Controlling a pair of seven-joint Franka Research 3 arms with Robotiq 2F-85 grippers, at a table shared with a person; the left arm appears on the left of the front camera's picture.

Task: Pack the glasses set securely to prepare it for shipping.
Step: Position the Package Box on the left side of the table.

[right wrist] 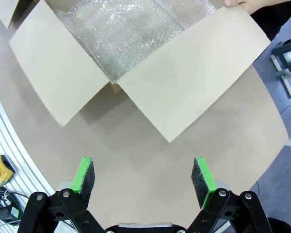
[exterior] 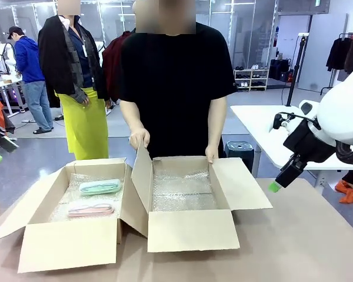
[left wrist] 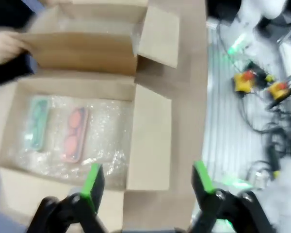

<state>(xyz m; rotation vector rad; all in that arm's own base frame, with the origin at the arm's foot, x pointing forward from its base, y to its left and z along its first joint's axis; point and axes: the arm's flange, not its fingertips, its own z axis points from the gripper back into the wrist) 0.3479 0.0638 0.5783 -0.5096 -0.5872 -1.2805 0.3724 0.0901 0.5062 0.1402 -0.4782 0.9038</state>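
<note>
Looking down from my left claw (left wrist: 145, 182), I see the brown cardboard box on the left (left wrist: 150, 141), which I take as my landmark. My left claw hangs high to the left of this box, its green pads spread wide, with nothing between them. Inside this box, on a clear bubble wrap sheet (exterior: 70, 197), lie the two pieces of the glasses set: the mint-green see-through oblong case (exterior: 100, 187) towards the far wall, and the pink see-through case with reddish glasses (exterior: 90, 209) just beside it, nearer to me. Directly to the right of this box stands a second brown cardboard box (exterior: 191, 229), lined with bubble wrap. A person's hands (exterior: 139, 138) hold its far flaps. My right claw (right wrist: 144, 177) hovers over the bare brown table (right wrist: 150, 160) well to the right of the landmark box, also wide open and empty.
</note>
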